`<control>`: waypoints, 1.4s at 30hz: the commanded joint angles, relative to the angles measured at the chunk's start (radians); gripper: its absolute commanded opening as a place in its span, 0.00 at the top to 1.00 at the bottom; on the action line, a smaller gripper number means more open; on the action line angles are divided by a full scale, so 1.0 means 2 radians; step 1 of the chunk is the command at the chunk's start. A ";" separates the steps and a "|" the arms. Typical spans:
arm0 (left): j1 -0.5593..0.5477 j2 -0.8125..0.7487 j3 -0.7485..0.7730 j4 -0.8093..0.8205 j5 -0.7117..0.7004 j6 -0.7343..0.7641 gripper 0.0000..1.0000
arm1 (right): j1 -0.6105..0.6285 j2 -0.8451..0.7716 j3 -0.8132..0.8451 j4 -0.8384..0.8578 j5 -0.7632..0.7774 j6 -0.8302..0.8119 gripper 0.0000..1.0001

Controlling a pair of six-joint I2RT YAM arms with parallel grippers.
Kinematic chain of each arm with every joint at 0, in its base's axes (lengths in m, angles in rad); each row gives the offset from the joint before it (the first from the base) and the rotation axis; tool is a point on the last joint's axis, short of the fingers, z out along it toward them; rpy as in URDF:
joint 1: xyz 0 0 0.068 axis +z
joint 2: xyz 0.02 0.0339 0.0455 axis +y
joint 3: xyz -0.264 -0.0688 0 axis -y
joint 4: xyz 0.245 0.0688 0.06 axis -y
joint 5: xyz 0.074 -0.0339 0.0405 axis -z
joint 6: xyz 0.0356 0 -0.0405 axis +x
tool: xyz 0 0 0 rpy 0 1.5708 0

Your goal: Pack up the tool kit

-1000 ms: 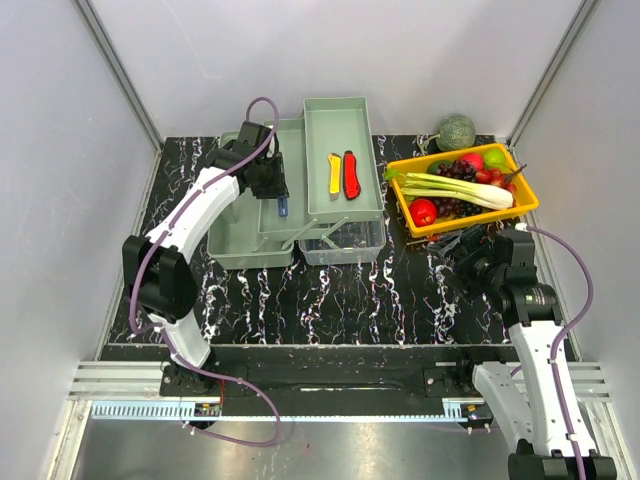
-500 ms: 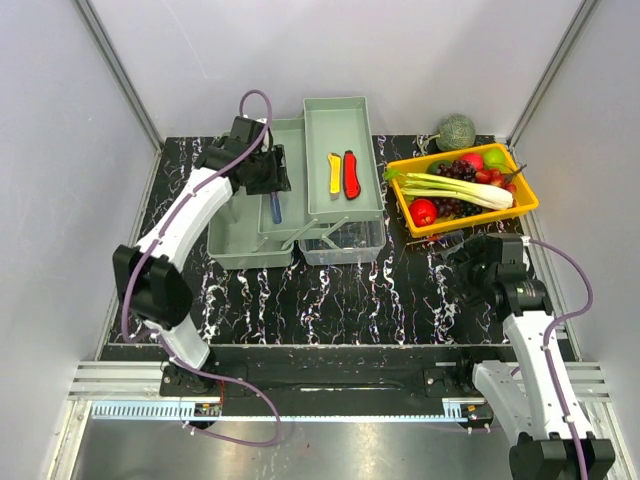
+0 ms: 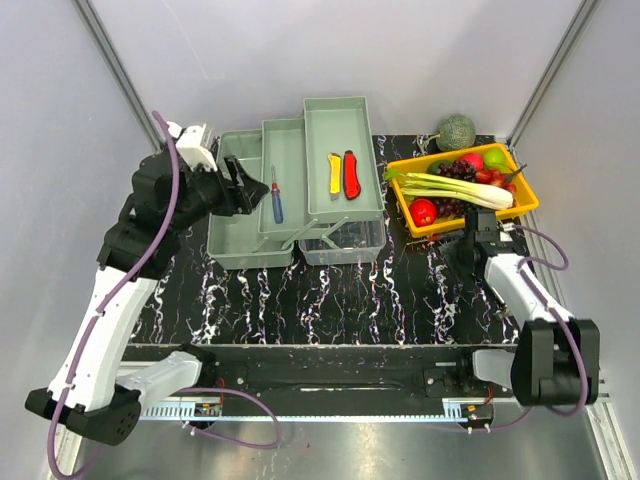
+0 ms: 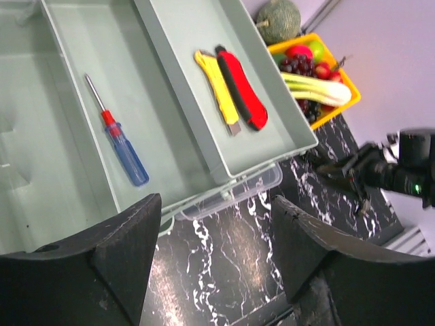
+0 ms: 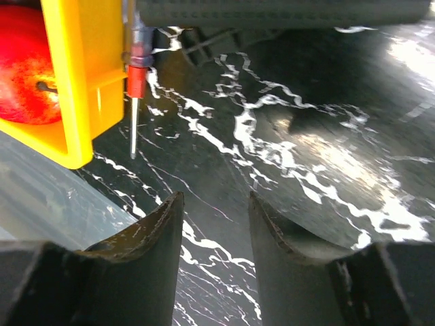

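Since the earlier frame the left arm has pulled back from over the toolbox [image 3: 232, 238], and its gripper [image 3: 243, 188] now hangs off the toolbox's left side. Its fingers [image 4: 129, 238] are spread wide with nothing between them. The blue-handled screwdriver [image 3: 276, 200] it was carrying now lies loose in the toolbox's middle tray [image 3: 287, 150], shaft pointing toward the far rim.

The right arm has swung in as well. Its gripper [image 3: 469, 238] is low over the black marble table [image 3: 340, 300], to the right of the toolbox and just in front of the yellow produce tray [image 3: 500, 214]. The gap between its fingers [image 5: 153, 244] has narrowed to roughly half, and only bare tabletop shows between them.

The toolbox sits at the far side of the table, its tiers fanned open. The yellow utility knife [image 3: 334, 175] and the red utility knife [image 3: 351, 173] lie side by side in its top tray [image 3: 338, 120], and the clear lid [image 3: 345, 238] shows under that tray's near edge.

From the right wrist, a thin tool with a red collar [image 5: 136, 76] lies right of the toolbox against the yellow tray's wall, metal tip on the table, ahead of the fingers and apart from them.
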 commanded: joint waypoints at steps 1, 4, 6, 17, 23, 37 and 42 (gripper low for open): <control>0.001 -0.004 -0.037 0.008 0.046 0.024 0.30 | 0.000 0.041 0.012 0.122 -0.044 -0.038 0.50; 0.002 -0.022 -0.069 0.026 0.064 0.025 0.29 | 0.004 0.063 -0.010 0.183 -0.069 -0.025 0.45; 0.002 -0.026 -0.078 0.029 0.067 0.025 0.28 | 0.004 0.081 -0.018 0.211 -0.072 -0.019 0.46; 0.002 -0.034 -0.099 0.031 0.078 0.029 0.28 | 0.008 0.176 -0.052 0.349 -0.060 0.007 0.64; 0.002 -0.041 -0.099 0.026 0.074 0.033 0.27 | 0.009 0.188 -0.086 0.420 -0.059 0.018 0.62; 0.002 -0.053 -0.089 0.005 0.077 0.046 0.27 | 0.021 0.225 -0.056 0.420 -0.029 0.032 0.73; 0.002 -0.059 -0.081 0.000 0.080 0.048 0.27 | 0.027 0.237 -0.036 0.401 -0.014 0.032 0.75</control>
